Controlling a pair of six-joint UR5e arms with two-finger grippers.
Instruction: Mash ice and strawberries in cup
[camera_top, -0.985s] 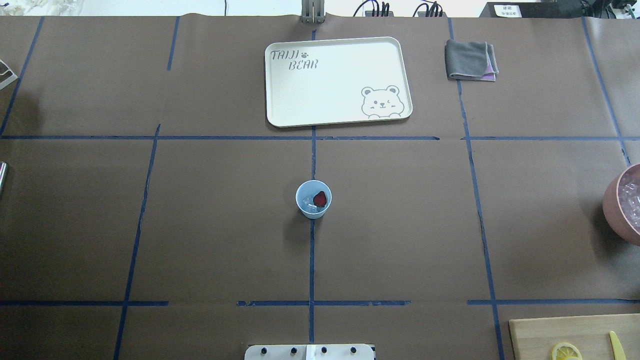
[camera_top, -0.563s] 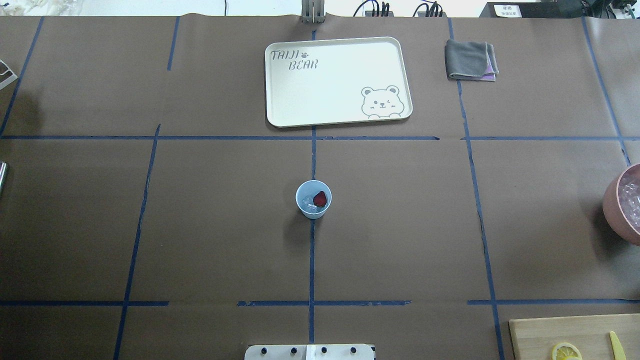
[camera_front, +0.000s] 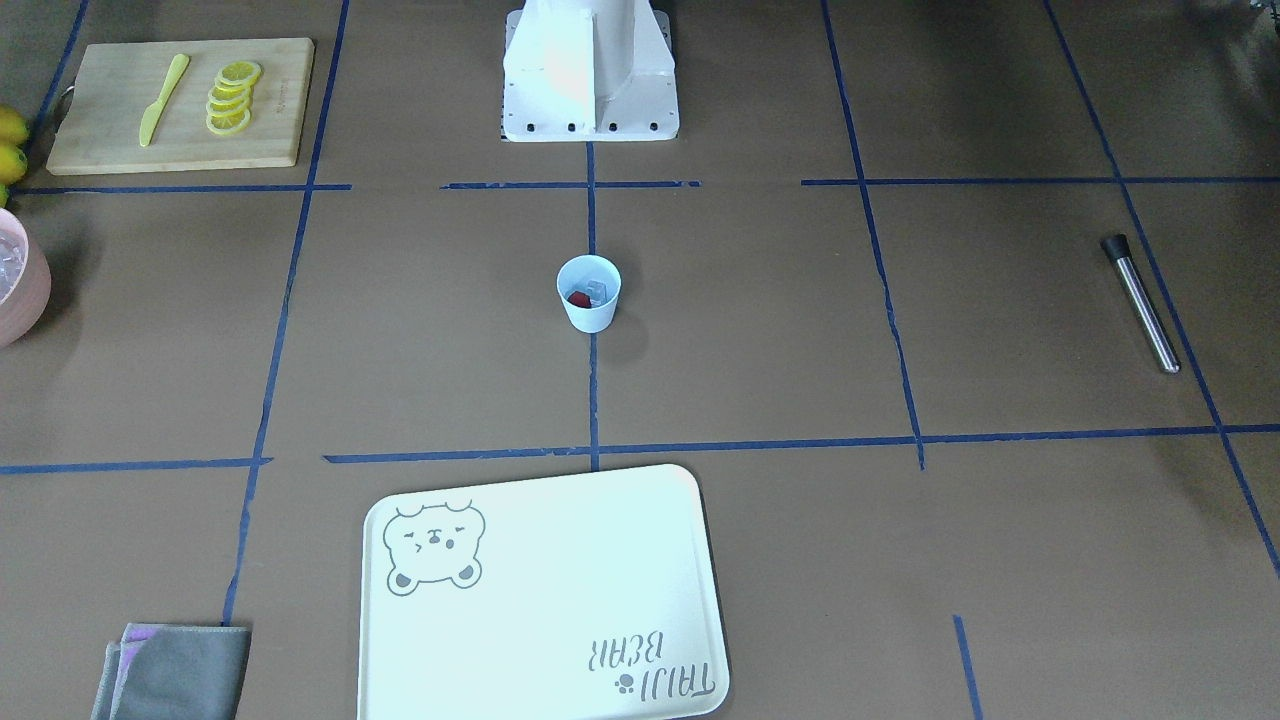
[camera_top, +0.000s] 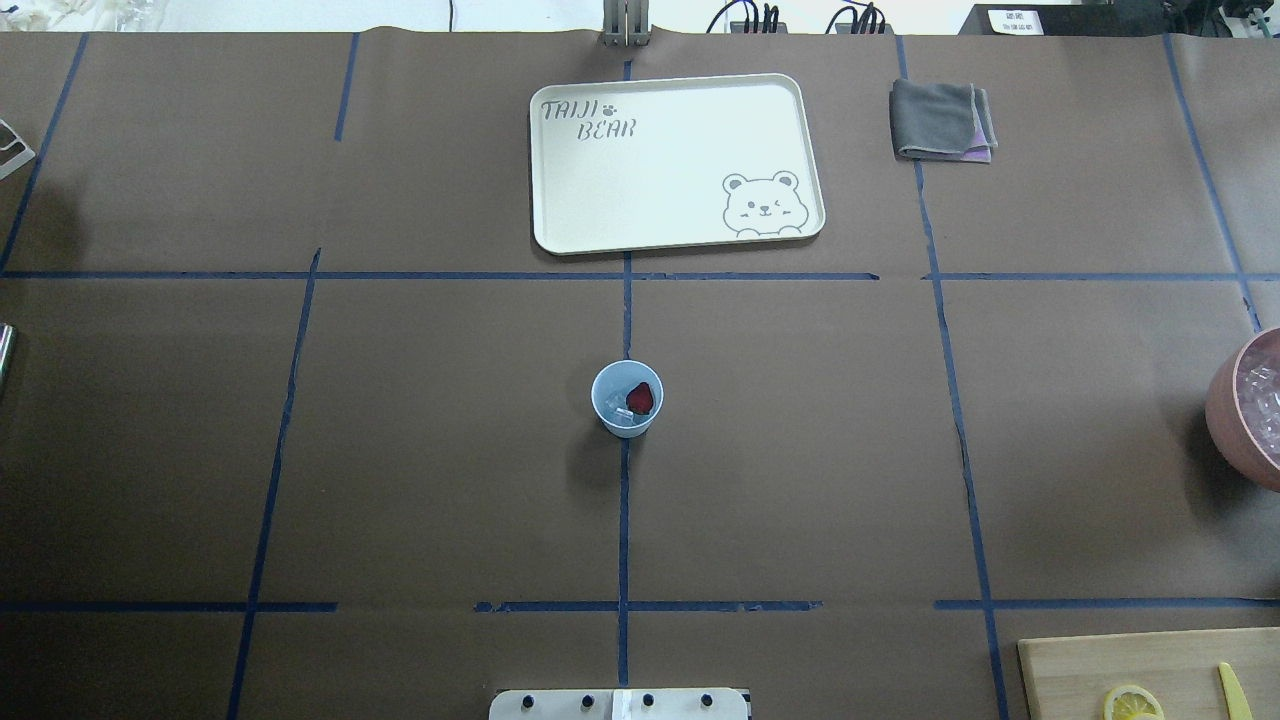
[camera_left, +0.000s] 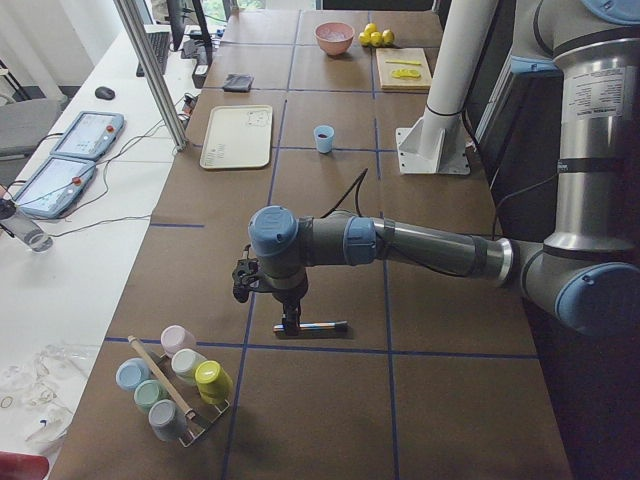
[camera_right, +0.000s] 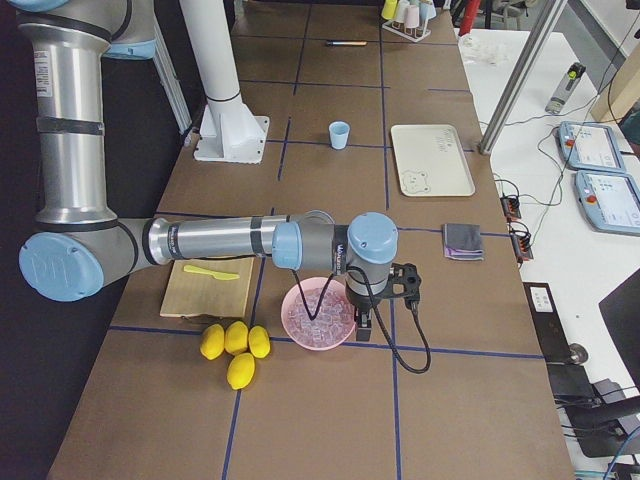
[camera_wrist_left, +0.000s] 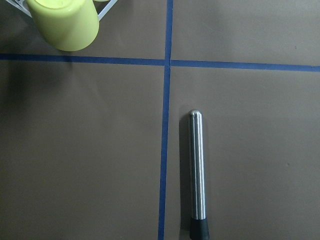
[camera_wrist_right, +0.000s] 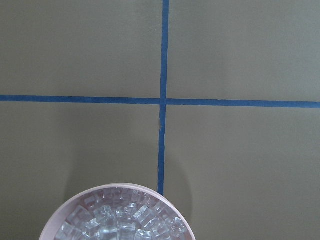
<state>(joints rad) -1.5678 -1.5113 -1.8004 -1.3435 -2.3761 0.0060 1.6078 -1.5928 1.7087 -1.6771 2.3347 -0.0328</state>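
A cup (camera_top: 627, 398) stood at the middle of the tabletop (camera_top: 400, 450), within both arms' reach, holding a berry (camera_top: 640, 399) and ice (camera_top: 622, 415). The left fingers (camera_left: 290, 322) hung over a muddler (camera_wrist_left: 198, 170), likely to fetch it. The right fingers (camera_right: 364, 322) hung over a bowl (camera_top: 1222, 410) of more cubes. Whether either pair was open could not be told. A tray (camera_top: 680, 160) read "TAIJI BEAR".

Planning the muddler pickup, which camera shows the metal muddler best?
The left wrist view: the muddler lies flat, large and sharp, its black end cropped. Front-facing shows it whole but small; overhead catches only a sliver at its left edge; side views show it tiny; right wrist, nothing.
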